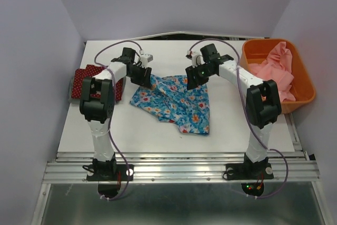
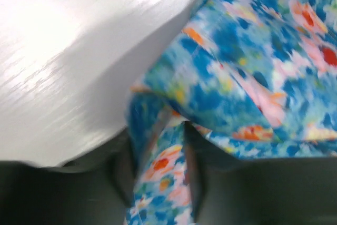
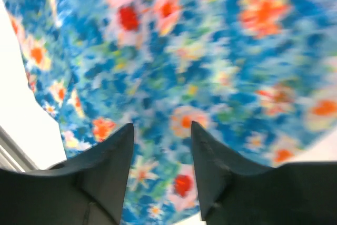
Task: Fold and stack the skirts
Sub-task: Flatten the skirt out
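The bright blue flower-print skirt (image 1: 176, 101) lies crumpled mid-table. My left gripper (image 1: 143, 77) is at its upper left corner, open around a fold of the blue cloth (image 2: 158, 172) that runs up between the fingers. My right gripper (image 1: 194, 80) is at the skirt's upper right edge. Its fingers (image 3: 118, 151) stand apart just above the blue cloth (image 3: 200, 61), pinching nothing. The dark red dotted skirt (image 1: 87, 77) lies folded at the table's left edge, partly behind my left arm. A thin grey edge (image 1: 72, 92), apparently the grey skirt, shows under it.
An orange basket (image 1: 305, 80) at the back right holds pink cloth (image 1: 279, 69). The white table top (image 1: 131, 130) ends at a metal rail along the near edge. Grey walls close in on the left, back and right.
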{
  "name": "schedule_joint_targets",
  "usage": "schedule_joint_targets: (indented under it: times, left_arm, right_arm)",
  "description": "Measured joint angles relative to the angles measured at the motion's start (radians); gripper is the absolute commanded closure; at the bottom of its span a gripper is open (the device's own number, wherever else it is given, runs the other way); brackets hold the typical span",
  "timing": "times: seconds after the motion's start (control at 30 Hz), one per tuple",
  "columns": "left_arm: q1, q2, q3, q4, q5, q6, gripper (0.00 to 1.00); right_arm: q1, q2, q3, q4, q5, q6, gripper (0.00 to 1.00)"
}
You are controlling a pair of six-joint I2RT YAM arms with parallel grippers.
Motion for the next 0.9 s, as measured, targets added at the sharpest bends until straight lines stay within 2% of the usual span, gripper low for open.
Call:
schedule_joint_targets:
  times: [0.2,0.3,0.37,0.47,0.53,0.57,0.6,0.63,0.67,0.83,0.9]
  left_arm:
    - [0.035,-0.131,-0.061,-0.044,-0.009,0.049,0.37]
    - [0.104,-0.220,-0.097,-0.058,-0.007,0.015,0.37]
    - [0.164,-0.269,-0.124,-0.061,-0.009,-0.014,0.37]
    - [0.248,-0.324,-0.188,-0.074,-0.008,-0.060,0.36]
    - [0.258,-0.332,-0.235,-0.084,0.000,-0.087,0.36]
    - [0.254,-0.332,-0.264,-0.090,0.011,-0.104,0.30]
    - [0.246,-0.330,-0.298,-0.095,0.021,-0.122,0.19]
    - [0.243,-0.330,-0.318,-0.095,0.023,-0.132,0.18]
    - [0.238,-0.329,-0.353,-0.100,0.029,-0.148,0.06]
    - [0.227,-0.322,-0.432,-0.098,0.071,-0.201,0.06]
    - [0.227,-0.301,-0.435,-0.080,0.088,-0.225,0.12]
  right_arm:
    - [-0.188,0.036,0.130,0.012,0.017,0.098,0.36]
    - [-0.296,0.069,0.171,0.039,0.039,0.152,0.27]
    - [-0.326,0.085,0.174,0.041,0.047,0.181,0.27]
    - [-0.335,0.139,0.175,0.043,0.039,0.219,0.24]
    - [-0.321,0.183,0.175,0.043,0.019,0.249,0.24]
    - [-0.312,0.210,0.175,0.043,0.004,0.266,0.23]
    - [-0.307,0.234,0.175,0.043,-0.009,0.283,0.23]
    - [-0.305,0.248,0.175,0.044,-0.014,0.288,0.23]
    - [-0.300,0.262,0.175,0.050,-0.030,0.304,0.23]
    - [-0.294,0.274,0.183,0.068,-0.067,0.349,0.24]
    - [-0.294,0.285,0.190,0.080,-0.084,0.361,0.28]
